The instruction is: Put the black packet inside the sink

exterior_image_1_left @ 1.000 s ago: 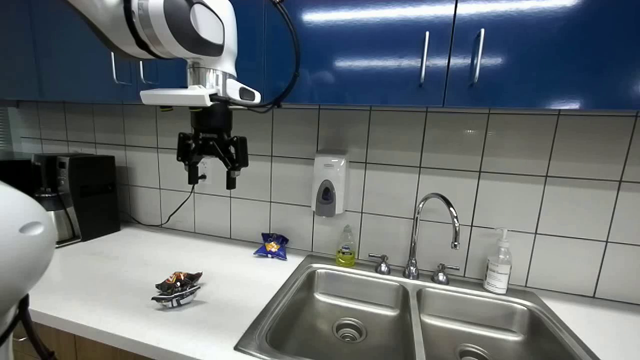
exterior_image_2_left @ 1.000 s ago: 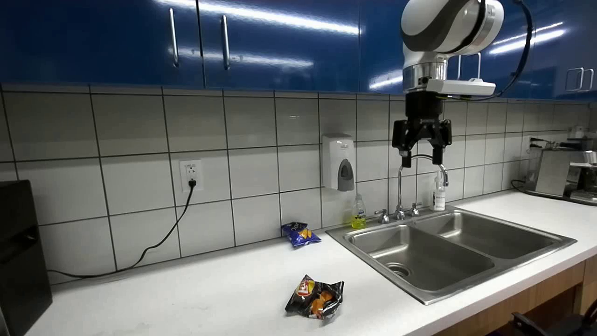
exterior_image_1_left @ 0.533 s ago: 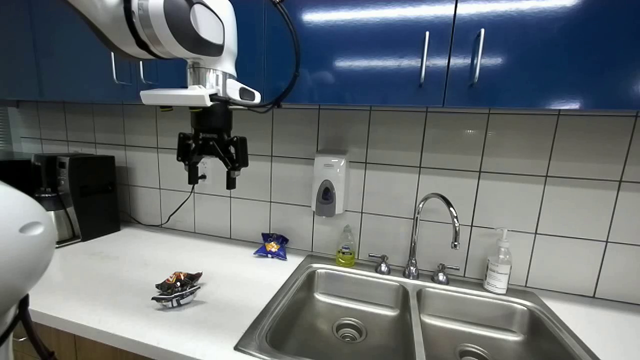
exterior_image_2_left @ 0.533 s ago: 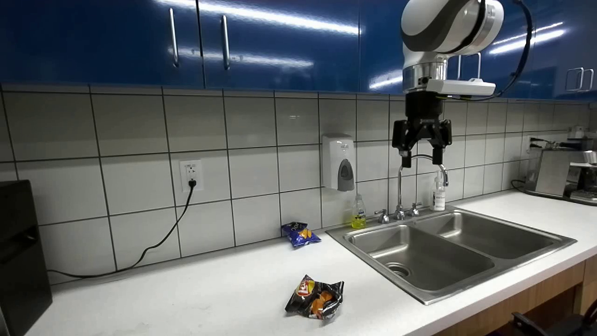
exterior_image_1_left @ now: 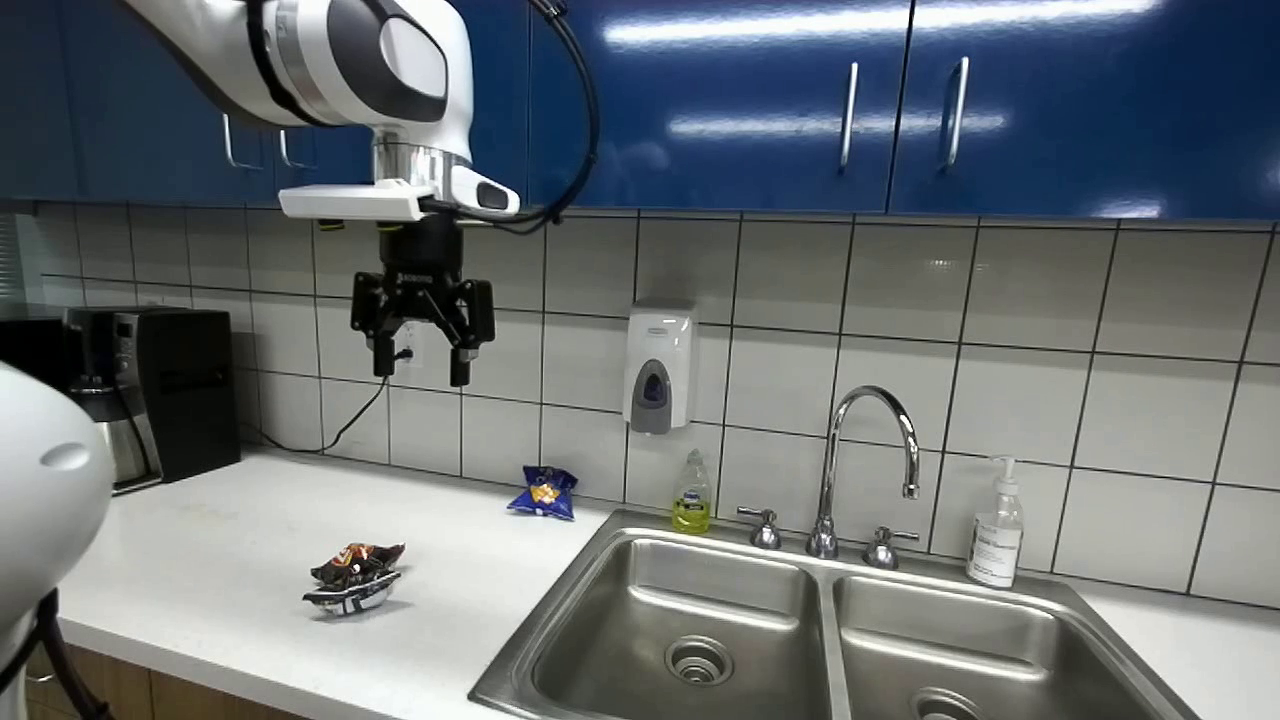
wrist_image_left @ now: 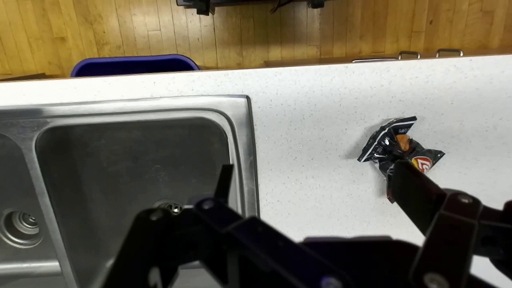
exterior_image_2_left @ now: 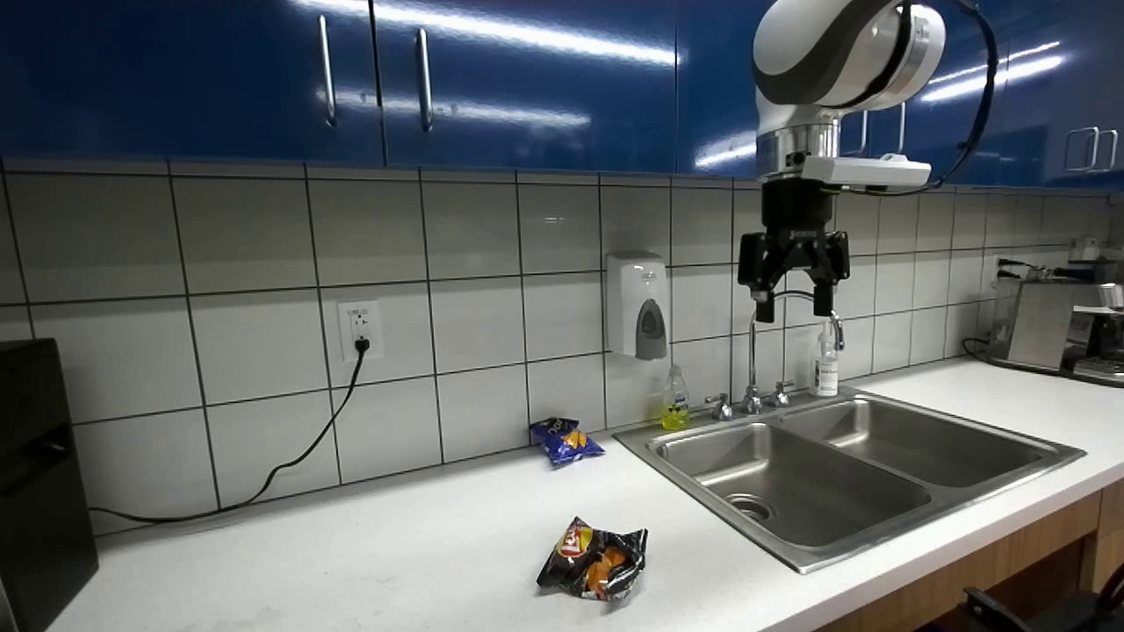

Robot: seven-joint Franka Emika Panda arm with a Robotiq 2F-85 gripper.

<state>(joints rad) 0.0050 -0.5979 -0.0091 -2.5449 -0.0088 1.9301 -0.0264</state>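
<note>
The black packet [exterior_image_1_left: 355,580], crumpled with orange and red print, lies on the white counter in both exterior views [exterior_image_2_left: 590,563]. In the wrist view the packet [wrist_image_left: 386,150] is at right, partly hidden behind one finger. The steel double sink [exterior_image_1_left: 832,640] is beside it, also in an exterior view [exterior_image_2_left: 865,546] and at left in the wrist view [wrist_image_left: 245,160]. My gripper [exterior_image_1_left: 421,370] is open and empty, pointing down high above the counter, well apart from the packet. It also shows in an exterior view [exterior_image_2_left: 794,311] and the wrist view [wrist_image_left: 314,168].
A blue packet [exterior_image_1_left: 545,492] lies by the tiled wall. A yellow soap bottle [exterior_image_1_left: 692,500], the faucet [exterior_image_1_left: 828,480] and a pump bottle [exterior_image_1_left: 996,535] stand behind the sink. A wall dispenser [exterior_image_1_left: 660,365] hangs above. A black machine [exterior_image_1_left: 180,390] stands at the counter's end.
My gripper has moved slightly down in the last half second, with a very small sideways shift. It stays open. The packets and other objects have not moved.
</note>
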